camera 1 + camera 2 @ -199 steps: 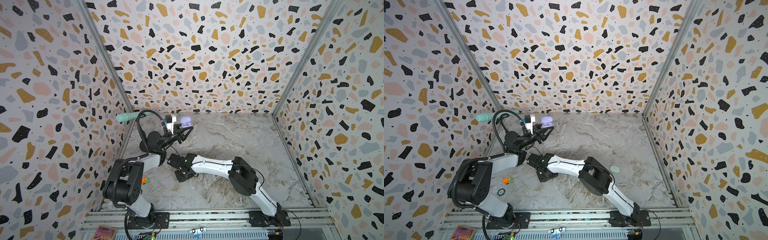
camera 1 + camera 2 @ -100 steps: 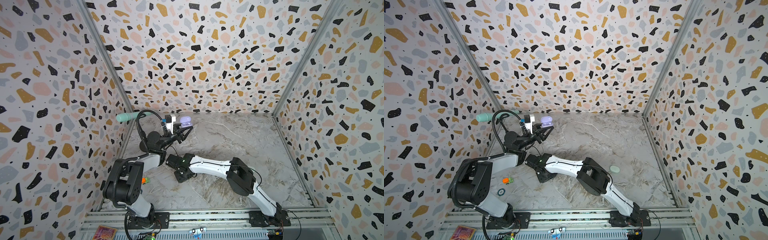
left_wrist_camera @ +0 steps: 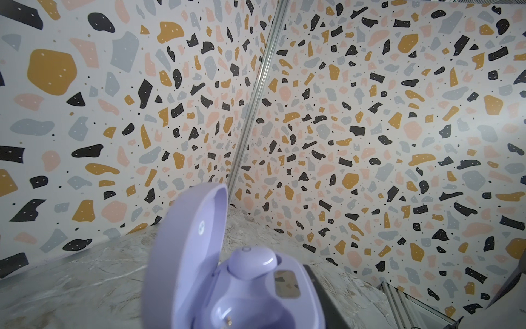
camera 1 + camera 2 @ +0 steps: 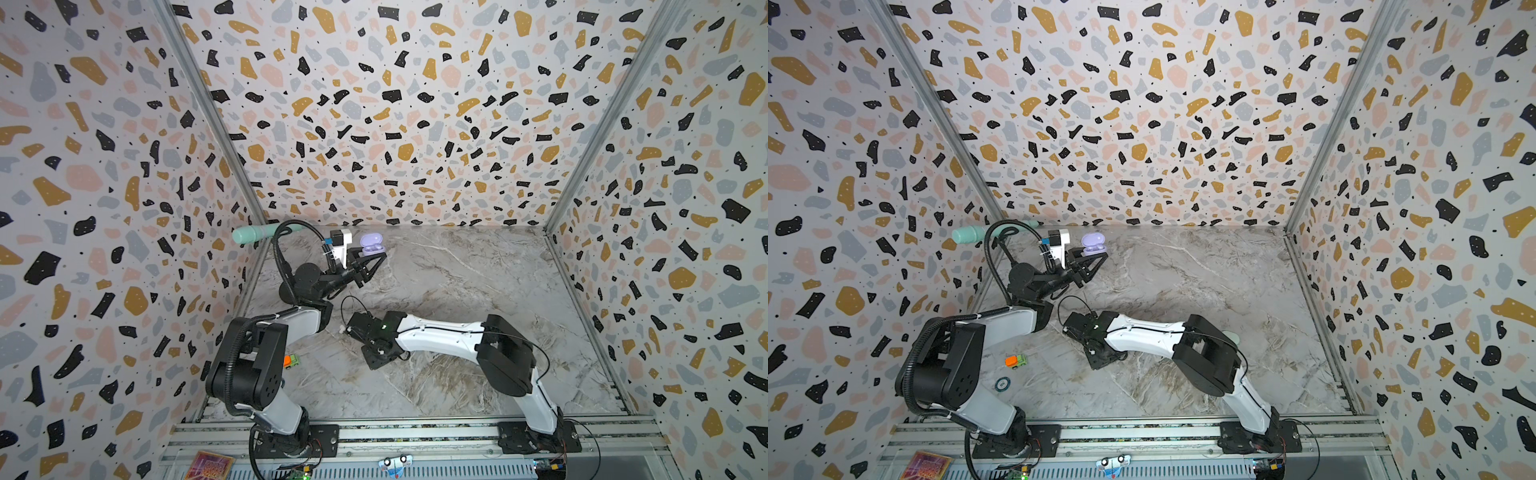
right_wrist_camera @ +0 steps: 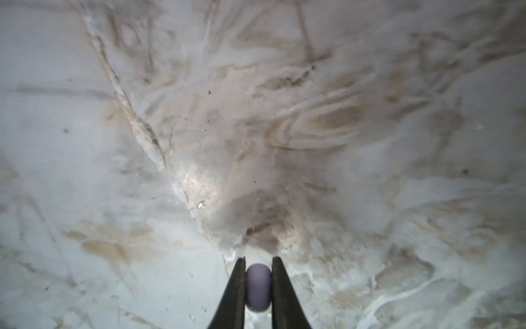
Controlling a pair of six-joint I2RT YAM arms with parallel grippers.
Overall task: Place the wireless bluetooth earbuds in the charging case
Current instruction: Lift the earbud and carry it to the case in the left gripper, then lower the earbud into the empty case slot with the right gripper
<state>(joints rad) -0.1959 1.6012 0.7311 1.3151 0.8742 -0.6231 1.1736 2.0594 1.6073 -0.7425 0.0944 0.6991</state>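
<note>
Wrist view alone shows right gripper [image 5: 258, 259] pinching lavender earbud [image 5: 257, 287].
Raised left gripper [image 4: 371, 258] clasps open charging case [image 4: 371, 245]; right arm [image 4: 440, 338] stretches low over table [image 4: 457, 270].

Bright, even light; faint shadows. Right wrist view soft, earbud [image 5: 258, 287] readable; wide-angle bending at edges.

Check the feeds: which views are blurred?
Right wrist view: marble tabletop blurred, lavender earbud in the right gripper readable. Left wrist view: open lavender charging case close, slightly soft; walls sharp. Both top views: sharp, evenly lit.
</note>
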